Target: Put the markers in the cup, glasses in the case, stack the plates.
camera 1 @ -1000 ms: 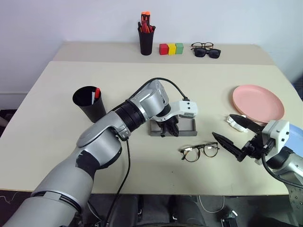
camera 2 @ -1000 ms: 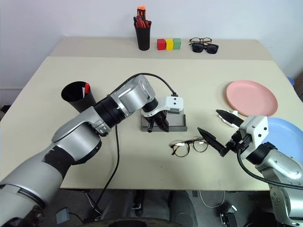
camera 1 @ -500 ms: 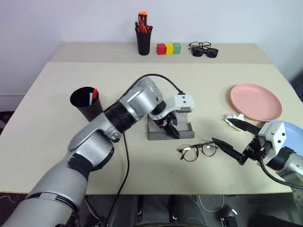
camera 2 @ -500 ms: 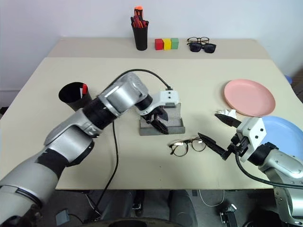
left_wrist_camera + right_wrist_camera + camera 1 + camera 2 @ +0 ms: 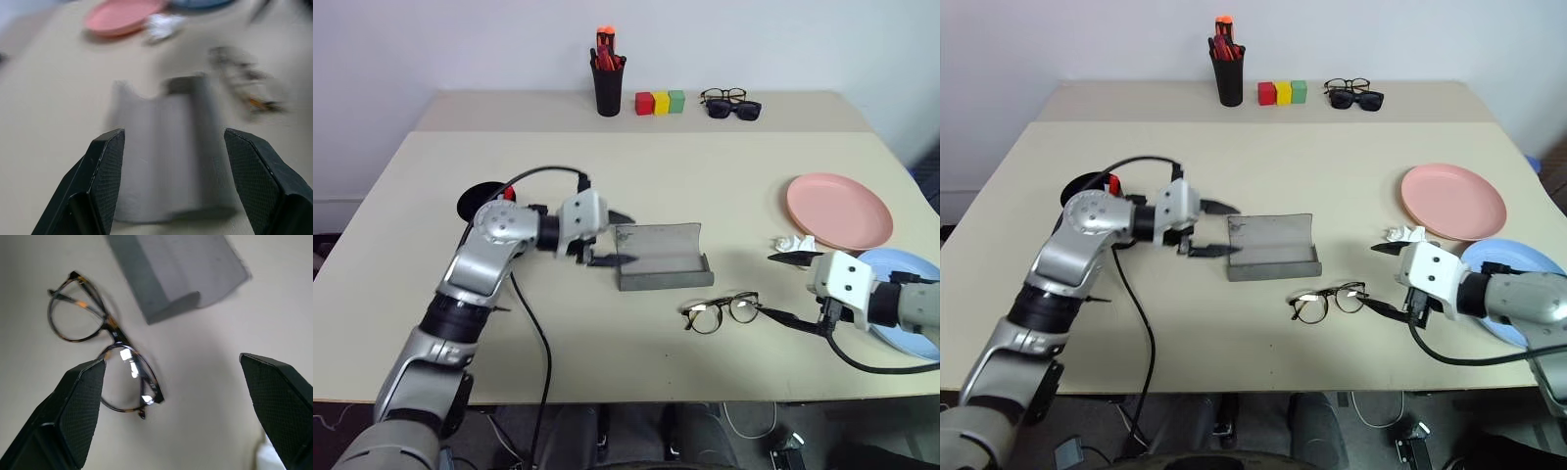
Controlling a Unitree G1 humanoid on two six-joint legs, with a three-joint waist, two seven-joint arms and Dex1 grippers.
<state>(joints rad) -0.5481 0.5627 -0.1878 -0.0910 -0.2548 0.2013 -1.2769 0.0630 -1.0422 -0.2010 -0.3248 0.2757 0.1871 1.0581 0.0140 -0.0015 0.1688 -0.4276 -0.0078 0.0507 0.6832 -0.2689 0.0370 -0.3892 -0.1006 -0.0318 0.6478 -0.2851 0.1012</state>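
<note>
Beige worktop point(image 5: 724, 186) is carrying everything. Pink plate point(image 5: 839, 211) is lying at three o'clock, overlapping the blue plate point(image 5: 909, 304) at four, though that contact is hard to judge. Grey case point(image 5: 658, 257) is sitting open at centre, glasses point(image 5: 722, 310) just beside it at five o'clock. Black cup point(image 5: 480, 200) is standing at nine o'clock, apparently holding a red marker point(image 5: 1114, 183). Left claw point(image 5: 614, 238) is gaping wide beside the case; right claw point(image 5: 785, 289) is gaping wide beside the glasses.

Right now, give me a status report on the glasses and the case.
Both grippers open, holding nothing. Left gripper beside the open grey case. Right gripper next to the glasses, which lie on the table. Crumpled white scrap nearby.
</note>
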